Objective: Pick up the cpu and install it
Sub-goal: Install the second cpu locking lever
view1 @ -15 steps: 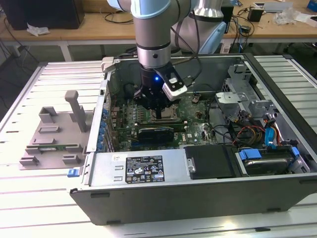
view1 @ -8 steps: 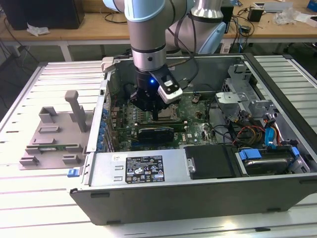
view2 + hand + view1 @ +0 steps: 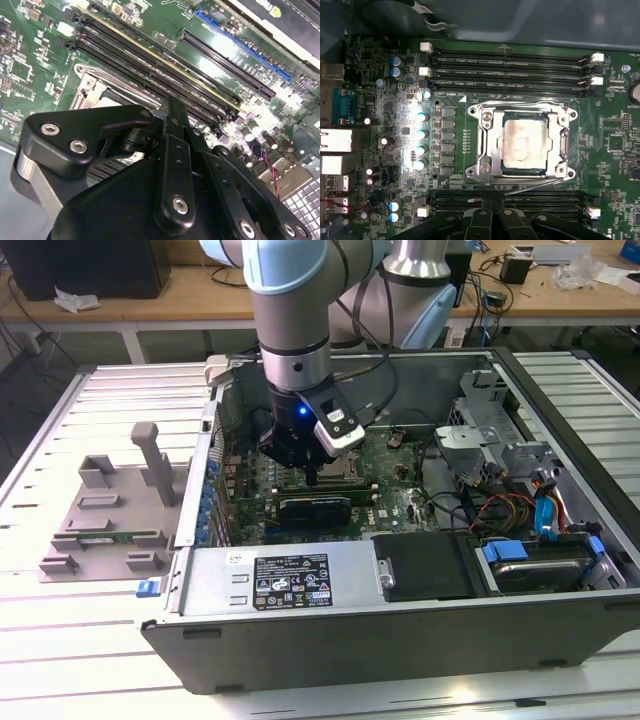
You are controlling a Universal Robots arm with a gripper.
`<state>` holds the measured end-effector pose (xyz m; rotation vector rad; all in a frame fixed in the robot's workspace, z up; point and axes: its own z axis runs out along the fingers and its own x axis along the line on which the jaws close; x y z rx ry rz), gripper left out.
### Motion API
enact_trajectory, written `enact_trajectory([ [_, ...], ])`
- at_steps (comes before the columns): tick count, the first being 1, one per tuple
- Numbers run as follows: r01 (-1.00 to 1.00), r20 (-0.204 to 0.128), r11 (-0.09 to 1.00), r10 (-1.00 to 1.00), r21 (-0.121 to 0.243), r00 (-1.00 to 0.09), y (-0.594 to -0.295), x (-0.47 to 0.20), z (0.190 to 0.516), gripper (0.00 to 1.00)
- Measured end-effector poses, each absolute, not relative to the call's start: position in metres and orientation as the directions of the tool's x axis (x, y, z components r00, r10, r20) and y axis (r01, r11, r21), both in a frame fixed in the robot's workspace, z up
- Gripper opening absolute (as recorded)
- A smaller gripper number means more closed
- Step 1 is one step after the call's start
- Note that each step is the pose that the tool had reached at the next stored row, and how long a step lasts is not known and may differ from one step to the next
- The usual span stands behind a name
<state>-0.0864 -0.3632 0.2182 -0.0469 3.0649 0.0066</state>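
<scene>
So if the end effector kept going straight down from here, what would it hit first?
Probably the motherboard inside the computer case, at the memory slots beside the socket where the cpu already sits. The end effector points down there, though depth is unclear.

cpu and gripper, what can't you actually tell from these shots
- Whether the cpu is fully seated in the socket frame: first wrist view looks straight down, so no height cue.
- The cpu in the exterior view: the gripper and arm partly cover that spot.
- The socket in the second wrist view: the gripper body blocks most of it.
</scene>
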Motion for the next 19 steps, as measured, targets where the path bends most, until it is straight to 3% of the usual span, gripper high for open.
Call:
enact_trajectory([
  [6, -0.031, -0.077, 0.999, -0.030, 0.012, -0.997, -0.367, -0.088, 0.214, 0.11],
  [9, -0.031, -0.080, 0.998, -0.027, 0.050, -0.996, -0.369, -0.088, 0.212, 0.11],
  [19, -0.032, -0.090, 0.992, -0.020, 0.125, -0.996, -0.378, -0.093, 0.210, 0.11],
])
